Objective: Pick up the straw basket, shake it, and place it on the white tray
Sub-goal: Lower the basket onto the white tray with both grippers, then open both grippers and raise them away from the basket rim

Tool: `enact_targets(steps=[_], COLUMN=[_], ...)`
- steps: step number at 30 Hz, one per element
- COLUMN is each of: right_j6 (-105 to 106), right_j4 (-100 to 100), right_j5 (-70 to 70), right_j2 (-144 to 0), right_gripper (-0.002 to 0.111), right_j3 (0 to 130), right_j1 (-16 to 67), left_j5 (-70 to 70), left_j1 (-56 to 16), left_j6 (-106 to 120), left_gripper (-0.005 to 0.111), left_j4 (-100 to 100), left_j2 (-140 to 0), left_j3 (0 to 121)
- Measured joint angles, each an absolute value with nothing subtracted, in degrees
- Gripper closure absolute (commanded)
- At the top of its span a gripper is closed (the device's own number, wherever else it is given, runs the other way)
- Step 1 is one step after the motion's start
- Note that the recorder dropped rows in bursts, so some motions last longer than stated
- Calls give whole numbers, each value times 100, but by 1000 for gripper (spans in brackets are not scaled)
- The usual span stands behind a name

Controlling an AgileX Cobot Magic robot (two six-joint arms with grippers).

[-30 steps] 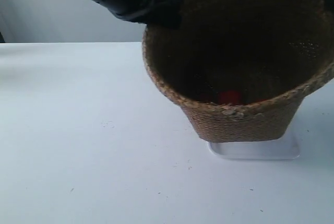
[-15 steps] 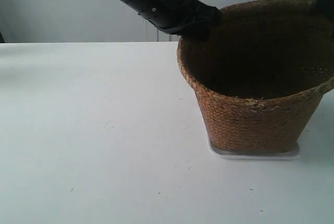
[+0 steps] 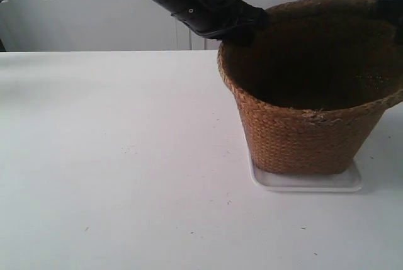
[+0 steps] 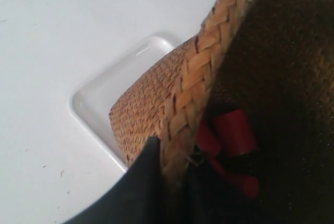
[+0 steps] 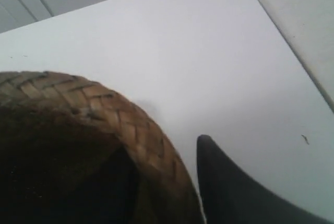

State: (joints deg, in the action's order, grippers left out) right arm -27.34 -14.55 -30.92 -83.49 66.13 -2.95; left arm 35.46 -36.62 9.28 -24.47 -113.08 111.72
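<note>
The straw basket [image 3: 302, 138] is tilted towards the camera over the white tray [image 3: 308, 183] at the exterior view's right. The arm at the exterior view's left holds the far-left of the rim with its gripper [image 3: 242, 31]. The other arm's gripper [image 3: 391, 12] shows dark at the rim's far right. In the left wrist view my gripper [image 4: 175, 151] is shut across the braided rim of the basket [image 4: 151, 104], with the tray [image 4: 99, 98] under it. In the right wrist view my gripper [image 5: 164, 153] straddles the basket's rim [image 5: 78, 96]. Its outer finger [image 5: 224, 187] lies close against the rim; the inner one is dim.
Red cylinder-like pieces [image 4: 235, 130] lie inside the basket. The white table [image 3: 113, 169] stretches bare towards the exterior view's left and front. The table's edge [image 5: 284, 31] runs across the upper right of the right wrist view. A pale wall stands behind.
The basket has come down from a raised, tilted pose above the tray and is still tilted over it. Both arms came down with it and still hold the rim.
</note>
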Motion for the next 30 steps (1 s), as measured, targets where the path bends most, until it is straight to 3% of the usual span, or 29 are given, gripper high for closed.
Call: enact_targets(steps=[3, 6, 19, 26, 29, 30], right_j6=[-2681, -2681, -2681, -2468, -2001, -1857], right_j4=[-1568, -1715, -1394, -426, -109, 36], right_j5=[-3223, -3272, -2503, -2433, -2453, -2437], right_j2=[-8424, -8442, -7819, -7572, -7609, -7596], right_gripper=[38, 38, 57, 58, 72, 82], right_j3=[6613, 6613, 6613, 6622, 6622, 6622], right_j1=[-426, -522, -568, -568, -568, -568], left_j5=[3556, 3543, 3514, 3561, 3627, 3654], left_j1=[-3529, -3429, -3393, -3393, -3393, -3393], left_j6=[917, 906, 906, 906, 906, 916], left_gripper=[48, 36, 35, 36, 39, 41], left_j4=[-2355, -2238, -1802, -1848, -1836, -1789], left_j2=[-11278, -11222, -11112, -11071, -11071, -11067], left_j3=[11184, 11198, 11198, 11198, 11198, 11198])
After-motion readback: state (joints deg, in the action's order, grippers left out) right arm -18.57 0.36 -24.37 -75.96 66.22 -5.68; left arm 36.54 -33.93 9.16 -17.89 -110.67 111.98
